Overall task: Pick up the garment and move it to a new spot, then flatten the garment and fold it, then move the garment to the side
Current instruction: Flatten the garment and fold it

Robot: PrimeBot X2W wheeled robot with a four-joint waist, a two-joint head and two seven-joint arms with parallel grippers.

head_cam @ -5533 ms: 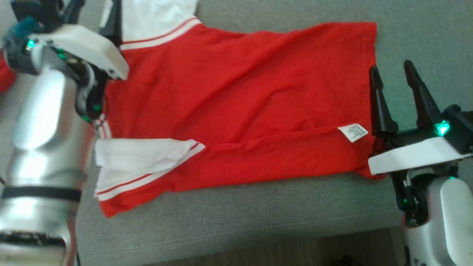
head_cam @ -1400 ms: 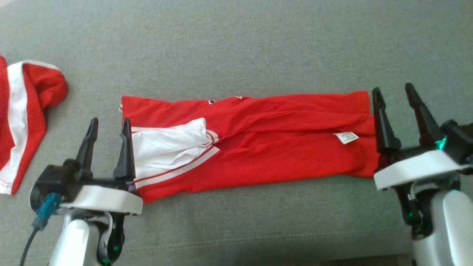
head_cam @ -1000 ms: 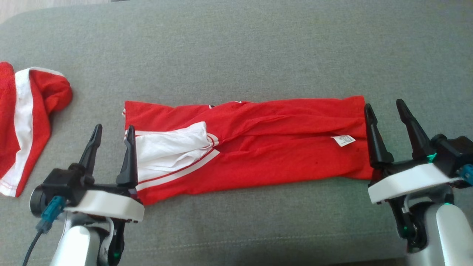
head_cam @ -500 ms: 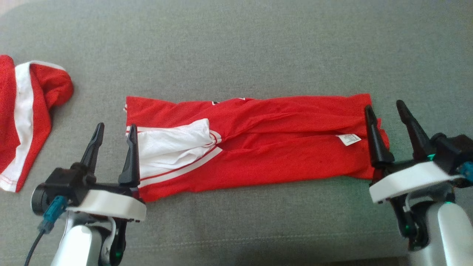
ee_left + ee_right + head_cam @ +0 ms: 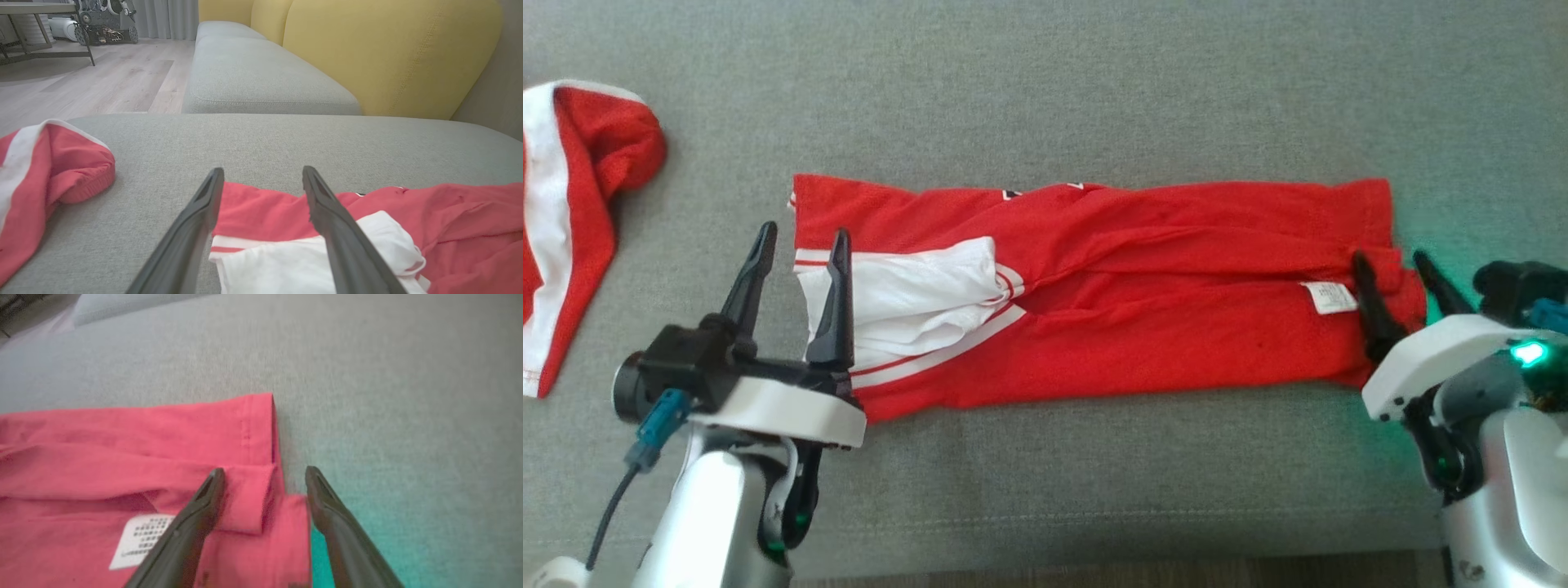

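1. Found the garment (image 5: 1143, 294) folded into a long red band, flat across the grey sofa seat (image 5: 1045, 90).
2. Saw the left gripper (image 5: 803, 233) with fingers apart and empty at the white sleeve (image 5: 915, 286) end.
3. Saw the right gripper (image 5: 1390, 258) with fingers apart, straddling the rolled hem corner beside the white label (image 5: 1329, 297), not clamped.
4. Noted another red-and-white cloth (image 5: 572, 204) well apart, far left.

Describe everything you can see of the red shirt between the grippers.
The red shirt is creased, soft-looking fabric, folded into a long band flat on the grey cushion. A red-striped white sleeve lies at its left end, a white label near the curled right hem. The open left gripper and right gripper stand over its ends.
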